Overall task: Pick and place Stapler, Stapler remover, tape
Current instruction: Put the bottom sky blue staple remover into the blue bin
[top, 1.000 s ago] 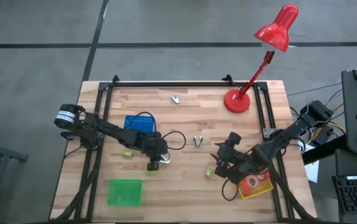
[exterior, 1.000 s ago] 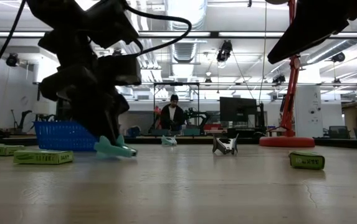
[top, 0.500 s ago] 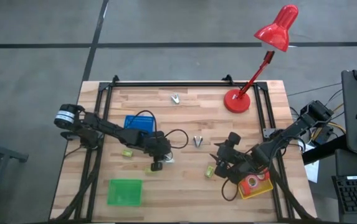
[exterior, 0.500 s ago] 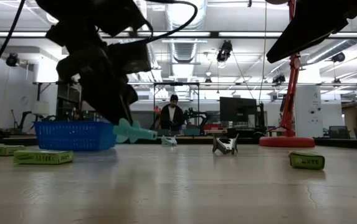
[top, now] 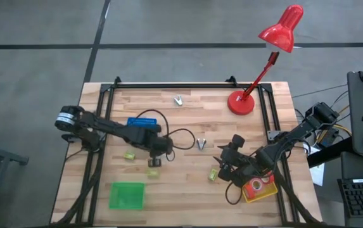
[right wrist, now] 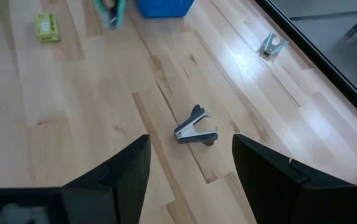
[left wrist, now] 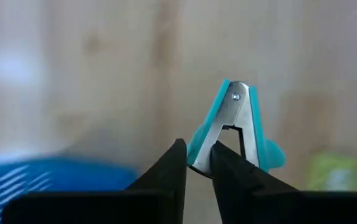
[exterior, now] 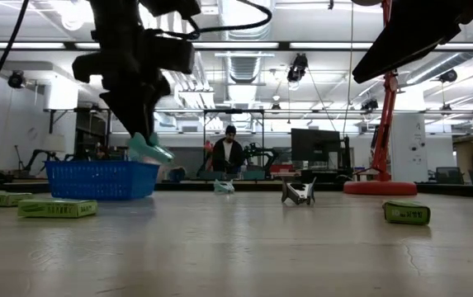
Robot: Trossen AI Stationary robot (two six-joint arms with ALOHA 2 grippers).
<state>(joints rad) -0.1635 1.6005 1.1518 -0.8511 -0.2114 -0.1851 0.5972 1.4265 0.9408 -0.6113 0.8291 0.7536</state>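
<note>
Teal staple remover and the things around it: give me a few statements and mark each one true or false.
1. The left gripper holds the teal staple remover clear of the table. True.
2. The right gripper is shut on the dark staple remover. False: it is open, and that remover lies on the wood.
3. The blue basket stands on the table. True.
4. The red lamp lies tipped over. False: it stands on its base.

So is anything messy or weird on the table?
Nothing is spilled or broken. One oddity: the left gripper holds a teal staple remover in the air by the blue basket. Two other removers lie flat.
</note>
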